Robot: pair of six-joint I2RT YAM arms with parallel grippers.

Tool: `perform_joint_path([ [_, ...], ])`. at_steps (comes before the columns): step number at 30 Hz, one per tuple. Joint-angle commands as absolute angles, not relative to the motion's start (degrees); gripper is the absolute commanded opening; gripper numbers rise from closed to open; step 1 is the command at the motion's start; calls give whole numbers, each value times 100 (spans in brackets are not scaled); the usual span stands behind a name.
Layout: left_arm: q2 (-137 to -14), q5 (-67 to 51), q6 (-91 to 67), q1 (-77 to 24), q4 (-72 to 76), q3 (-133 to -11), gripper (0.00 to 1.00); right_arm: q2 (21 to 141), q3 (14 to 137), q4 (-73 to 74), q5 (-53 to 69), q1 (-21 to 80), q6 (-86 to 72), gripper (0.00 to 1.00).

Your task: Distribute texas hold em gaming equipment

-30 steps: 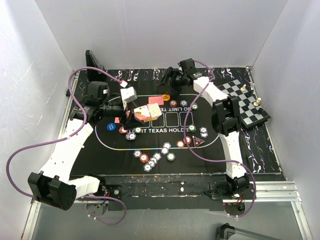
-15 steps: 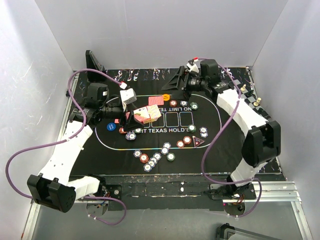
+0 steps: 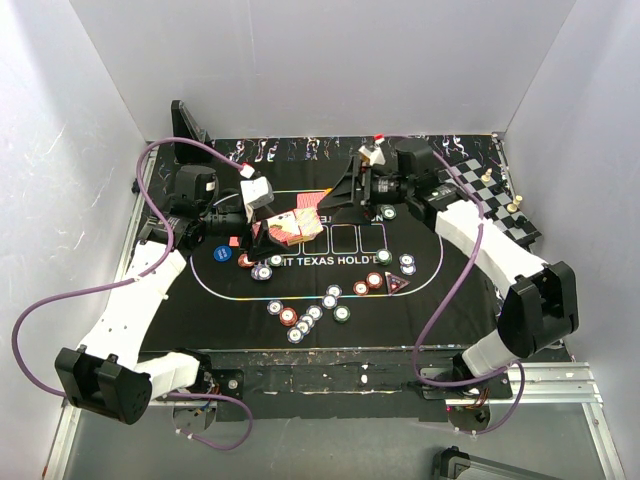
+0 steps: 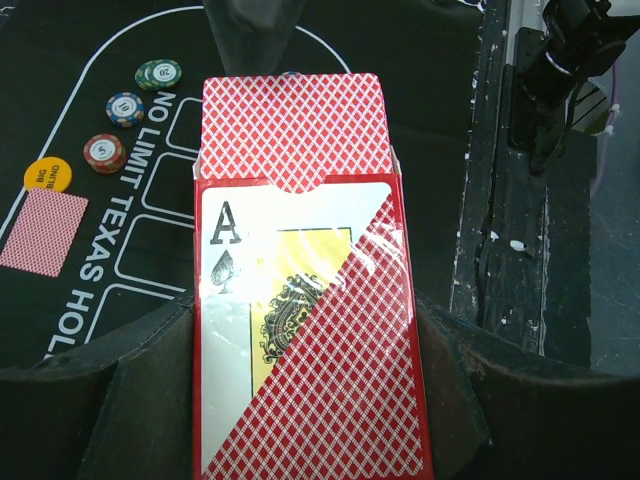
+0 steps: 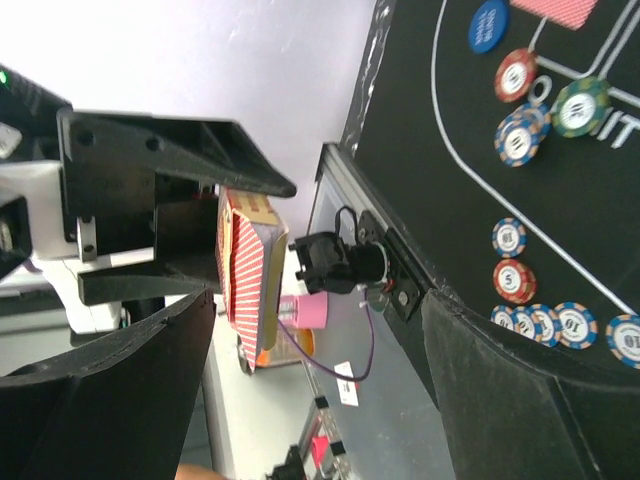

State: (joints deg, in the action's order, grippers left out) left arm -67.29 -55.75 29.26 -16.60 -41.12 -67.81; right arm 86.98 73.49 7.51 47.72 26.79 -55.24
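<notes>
Left claw (image 4: 310, 400) is pinching the card box (image 4: 300, 330) by its long sides, ace-of-spades face toward the wrist cam, and a wad of red-backed cards (image 4: 292, 125) sticks out past the box's open end. From overhead the box hangs over the left-middle of the mat (image 3: 400, 320). It seems lifted off it, though I can't be sure from that angle. Right claw (image 5: 315, 330) is spread wide with nothing in it, aimed at the box, near but apart. It's a tight spot: one loose card (image 3: 311, 201) and the yellow button (image 4: 47, 175) lie on the mat just beside the box. Chips (image 3: 308, 316) bunch toward the mat's near edge, with more at the oval's right end. The chessboard (image 3: 517, 228) hugs the far right corner beside the right arm. White walls (image 3: 60, 150) close in three sides, and the most open mat shows toward the near-right corner.
</notes>
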Motion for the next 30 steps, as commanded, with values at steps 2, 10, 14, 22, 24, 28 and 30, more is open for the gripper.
perform_joint_path([
  [2,-6610,-5809,3085,-1635,-3885,-6733,0,8683,7664,817,4834,3207,-5256,91],
  [10,-6627,-5959,3146,-1635,-3885,-6697,0,8798,7629,554,4808,3401,-5378,92],
  [14,-6566,-6047,3173,-1626,-3885,-6680,0,8833,7427,203,4886,3401,-5624,87],
  [22,-6557,-6152,3261,-1626,-3885,-6627,0,8807,7321,-421,5018,3471,-5968,91],
  [24,-6557,-6144,3261,-1635,-3867,-6627,0,8850,7321,-588,5036,3515,-6090,91],
  [28,-6548,-6100,3278,-1626,-3841,-6645,0,9052,7207,-1062,5141,3630,-6494,80],
  [30,-6548,-6065,3305,-1635,-3841,-6645,0,9114,7111,-1369,5168,3674,-6731,72],
])
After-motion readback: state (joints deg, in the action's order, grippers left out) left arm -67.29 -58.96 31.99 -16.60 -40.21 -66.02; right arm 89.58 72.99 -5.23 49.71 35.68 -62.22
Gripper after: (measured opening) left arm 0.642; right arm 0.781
